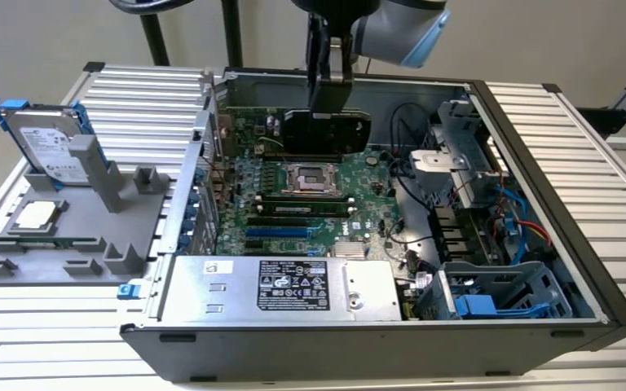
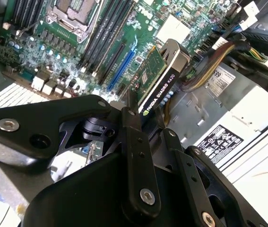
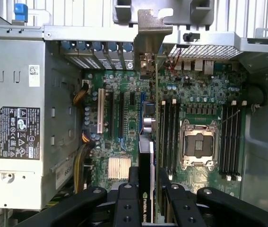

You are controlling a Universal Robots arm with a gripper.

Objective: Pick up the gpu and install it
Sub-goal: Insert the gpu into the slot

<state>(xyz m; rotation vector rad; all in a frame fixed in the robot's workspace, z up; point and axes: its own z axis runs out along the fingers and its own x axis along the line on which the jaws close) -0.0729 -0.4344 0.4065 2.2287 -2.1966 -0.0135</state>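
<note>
The gpu (image 1: 328,133) is already picked up: the gripper (image 3: 146,189) is clamped on its top edge and holds it edge-down above the motherboard (image 1: 291,204) inside the open computer case (image 1: 553,269). It appears unseated, though the expansion slots (image 3: 124,111) beneath are partly hidden.

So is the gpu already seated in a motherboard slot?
No. In the exterior view the gpu hangs clamped in the claw above the motherboard, clear of its slots.
</note>
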